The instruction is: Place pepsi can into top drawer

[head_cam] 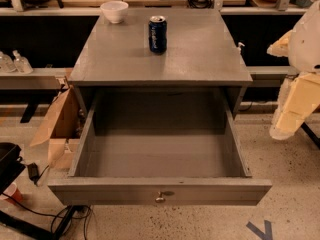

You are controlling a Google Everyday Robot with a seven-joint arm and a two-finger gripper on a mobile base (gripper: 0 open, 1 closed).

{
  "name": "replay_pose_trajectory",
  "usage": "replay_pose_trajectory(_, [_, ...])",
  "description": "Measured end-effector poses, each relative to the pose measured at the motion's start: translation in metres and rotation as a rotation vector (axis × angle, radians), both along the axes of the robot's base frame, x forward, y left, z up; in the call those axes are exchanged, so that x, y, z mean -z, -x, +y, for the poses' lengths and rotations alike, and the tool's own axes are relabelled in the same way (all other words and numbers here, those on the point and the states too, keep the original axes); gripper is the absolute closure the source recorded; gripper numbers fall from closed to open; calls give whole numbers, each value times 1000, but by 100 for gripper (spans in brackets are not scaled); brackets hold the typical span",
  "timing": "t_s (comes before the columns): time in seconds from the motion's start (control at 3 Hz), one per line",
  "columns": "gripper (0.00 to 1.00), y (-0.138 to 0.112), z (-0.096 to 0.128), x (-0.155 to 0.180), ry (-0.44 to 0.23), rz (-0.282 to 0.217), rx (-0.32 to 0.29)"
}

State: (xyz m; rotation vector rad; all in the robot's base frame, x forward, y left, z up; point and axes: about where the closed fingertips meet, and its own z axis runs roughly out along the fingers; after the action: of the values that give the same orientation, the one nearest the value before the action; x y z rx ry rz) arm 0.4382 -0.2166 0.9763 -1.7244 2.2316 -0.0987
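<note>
The pepsi can [157, 34], dark blue with a silver top, stands upright on the grey cabinet top [200, 59], about midway from front to back and slightly left of centre. The top drawer [160, 159] is pulled fully out toward me, and its inside is bare. A small round metal knob [160, 199] sits on its front panel. My gripper [286, 119] hangs at the right edge of the view, beside the cabinet's right side. It is well away from the can and holds nothing.
A white bowl [114, 11] stands at the cabinet top's back left corner. A cardboard box [59, 126] leans by the cabinet's left side. Cables and a dark object [7, 164] lie on the floor at lower left. Shelving runs behind the cabinet.
</note>
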Motion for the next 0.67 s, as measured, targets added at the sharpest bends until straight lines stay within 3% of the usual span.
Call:
replay_pose_trajectory(0.33, [0, -3, 1, 0, -7, -7, -2])
replay_pose_trajectory(0.67, [0, -36, 9, -1, -85, -73, -25])
